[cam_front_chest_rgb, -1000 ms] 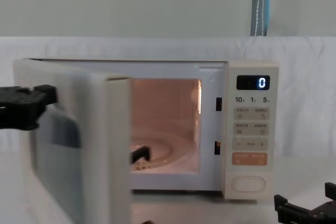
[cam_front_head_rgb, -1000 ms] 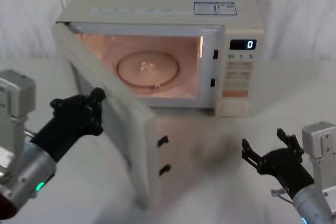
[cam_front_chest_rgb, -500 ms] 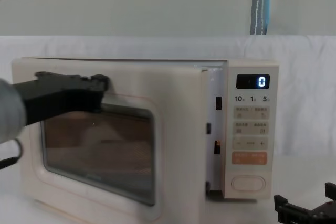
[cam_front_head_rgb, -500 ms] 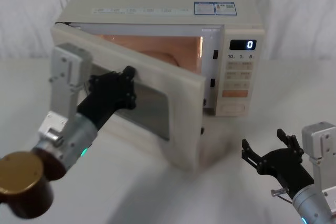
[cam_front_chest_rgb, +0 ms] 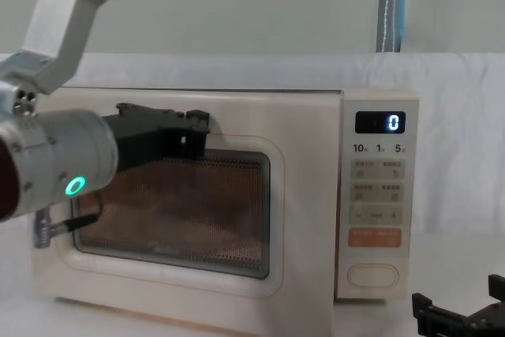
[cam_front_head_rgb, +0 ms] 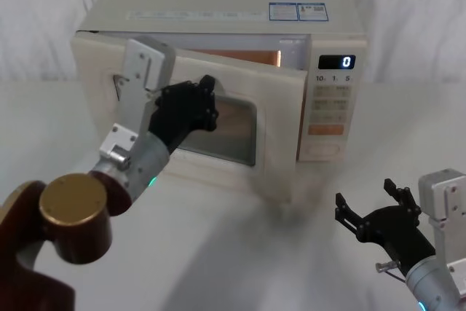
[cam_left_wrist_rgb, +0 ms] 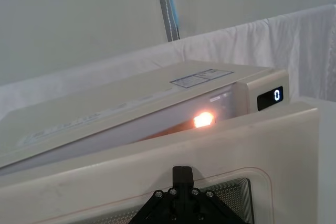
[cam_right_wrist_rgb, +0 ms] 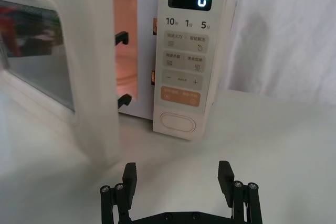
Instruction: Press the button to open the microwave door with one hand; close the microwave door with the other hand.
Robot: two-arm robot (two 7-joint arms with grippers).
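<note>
– Left end effector (cam_front_head_rgb: 202, 101) state? Pressed on the microwave door (cam_front_head_rgb: 277, 129); finger spread can't be told.
– Door ajar, lit gap at its latch edge. Right end effector (cam_front_head_rgb: 373, 213) spread wide over bare surface (cam_front_head_rgb: 240, 253).

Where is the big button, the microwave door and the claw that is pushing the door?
the button (cam_right_wrist_rgb: 178, 121): right wrist view, middle of its cream face.
the microwave door (cam_front_head_rgb: 280, 143): head view, cream frame right of the window.
left gripper (cam_front_head_rgb: 206, 101): head view, black fingertips against the door.
</note>
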